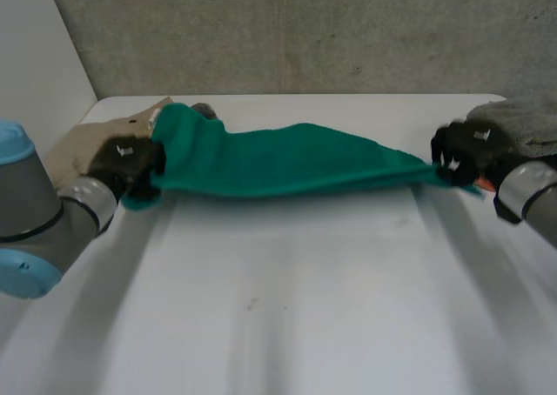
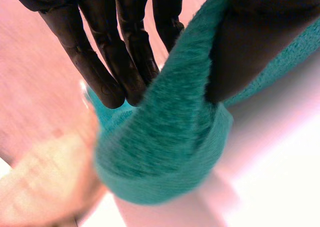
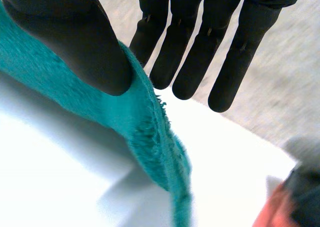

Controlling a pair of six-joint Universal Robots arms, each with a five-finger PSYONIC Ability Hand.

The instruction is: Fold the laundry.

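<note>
Stretching a green towel [image 1: 287, 160] along the table's [image 1: 278, 308] far edge, left hand [image 1: 129, 162] and right hand [image 1: 461, 151] each pinch an end; the right's seemingly thin corner hold may slip under tension.

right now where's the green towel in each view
Head view: green towel stretched between left hand and right hand.
Left wrist view: green towel pinched between thumb and fingers, bunched past the fingertips.
Right wrist view: green towel pinched between thumb and fingers.
Shared landmark: the white table.
</note>
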